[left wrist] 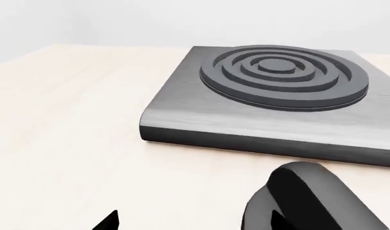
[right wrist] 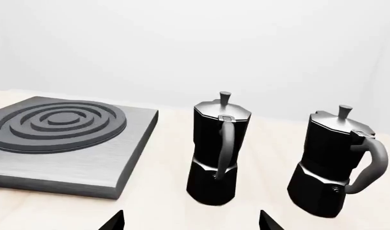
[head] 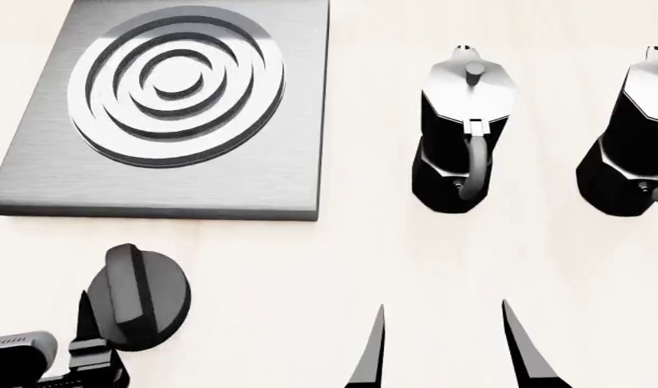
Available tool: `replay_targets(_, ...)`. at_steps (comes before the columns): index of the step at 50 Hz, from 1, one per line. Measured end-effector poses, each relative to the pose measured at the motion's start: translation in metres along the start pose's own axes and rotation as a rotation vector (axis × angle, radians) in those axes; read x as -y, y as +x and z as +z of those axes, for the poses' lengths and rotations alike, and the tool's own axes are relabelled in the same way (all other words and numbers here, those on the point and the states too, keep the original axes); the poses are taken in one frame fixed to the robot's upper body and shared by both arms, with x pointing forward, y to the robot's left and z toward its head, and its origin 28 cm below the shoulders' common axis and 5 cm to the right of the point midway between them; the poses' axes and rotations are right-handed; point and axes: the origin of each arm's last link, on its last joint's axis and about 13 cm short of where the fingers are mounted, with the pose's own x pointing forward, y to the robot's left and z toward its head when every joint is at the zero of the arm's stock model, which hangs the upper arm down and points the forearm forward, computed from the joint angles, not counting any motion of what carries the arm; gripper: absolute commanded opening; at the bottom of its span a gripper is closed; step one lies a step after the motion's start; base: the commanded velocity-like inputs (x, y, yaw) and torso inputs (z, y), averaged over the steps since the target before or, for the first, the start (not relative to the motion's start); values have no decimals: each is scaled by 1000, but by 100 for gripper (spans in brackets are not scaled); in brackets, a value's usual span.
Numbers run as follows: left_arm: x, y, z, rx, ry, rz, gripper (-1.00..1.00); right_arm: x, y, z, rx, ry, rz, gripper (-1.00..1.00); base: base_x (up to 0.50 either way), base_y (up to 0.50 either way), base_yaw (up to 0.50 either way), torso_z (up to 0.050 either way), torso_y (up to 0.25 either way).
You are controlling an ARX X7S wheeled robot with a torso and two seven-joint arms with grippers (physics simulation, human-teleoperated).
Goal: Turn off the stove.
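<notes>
On the pale table (head: pixel 340 250), the left tool (head: pixel 97 339) sits at 7 o'clock, one finger touching the black knob (head: pixel 141 295); whether it pinches the knob I cannot tell. The stove (head: pixel 167 121) lies at 10 o'clock. The right tool (head: pixel 442 347), spread, hovers at 5 o'clock below two moka pots (head: pixel 464 129), at 1 and 2 o'clock.

1. The stove (head: pixel 178 174) is grey brushed metal, with fine streaks across its plate.
2. Its burner rings (head: pixel 178 81) form a concentric pattern, pale grey bands over dark grooves.
3. The knob (head: pixel 141 295) is plain black.
4. Both moka pots (head: pixel 466 133) (head: pixel 636 137) are glossy black below with silvery lids.
5. The table (head: pixel 415 259) is pale, creamy wood grain.
</notes>
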Motion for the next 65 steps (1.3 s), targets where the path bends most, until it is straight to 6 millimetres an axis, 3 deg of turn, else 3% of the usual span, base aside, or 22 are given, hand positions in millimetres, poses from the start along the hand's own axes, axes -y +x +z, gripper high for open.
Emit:
replay_targets(15, -3, 15, -8, -36, 1, -7, 100, 0, 0, -1, 0, -1, 1, 100, 0, 0, 0, 0, 0)
replay_targets(31, -15, 33, 13, 42, -46, 33, 100, -1, 1, -2, 0, -1, 9, 100, 0, 0, 0, 0, 0)
replay_targets(65, -26, 21, 51, 119, -116, -84, 100, 0, 13, 6, 17, -15, 16, 100, 0, 0, 0, 0, 0)
